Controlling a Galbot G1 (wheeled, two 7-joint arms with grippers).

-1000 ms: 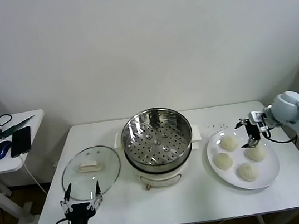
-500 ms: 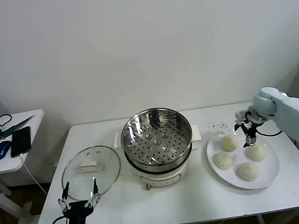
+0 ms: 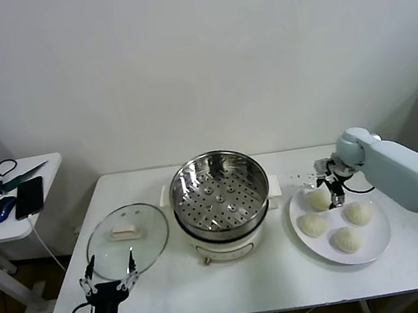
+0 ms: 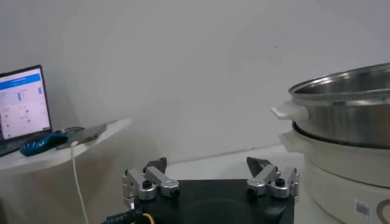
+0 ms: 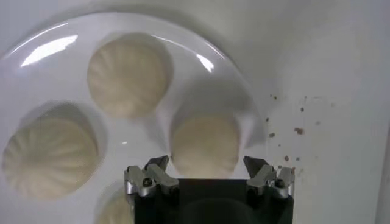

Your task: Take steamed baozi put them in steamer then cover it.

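Four cream-white baozi lie on a white plate (image 3: 375, 238) at the table's right: at the far left (image 3: 317, 200), near left (image 3: 311, 224), far right (image 3: 357, 213) and front (image 3: 346, 240). My right gripper (image 3: 332, 188) is open and hovers just over the far-left baozi (image 5: 205, 145), which sits between its spread jaws (image 5: 206, 164) untouched. The shiny steamer (image 3: 219, 194) stands empty on its white pot base at the table's middle. The glass cover (image 3: 126, 233) with a white handle lies flat left of it. My left gripper (image 3: 108, 279) is open and empty near the table's front left edge.
Dark crumbs (image 3: 303, 178) dot the table (image 3: 290, 274) just behind the plate. A side table at the left holds a phone (image 3: 30, 196), a mouse (image 3: 2, 209) and a laptop (image 4: 24, 100). The steamer's wall (image 4: 347, 103) rises well to the right of my left gripper (image 4: 209, 165).
My right gripper has moved left across the plate, from over the far-right baozi to over the far-left one. My left gripper has shifted slightly to the left.
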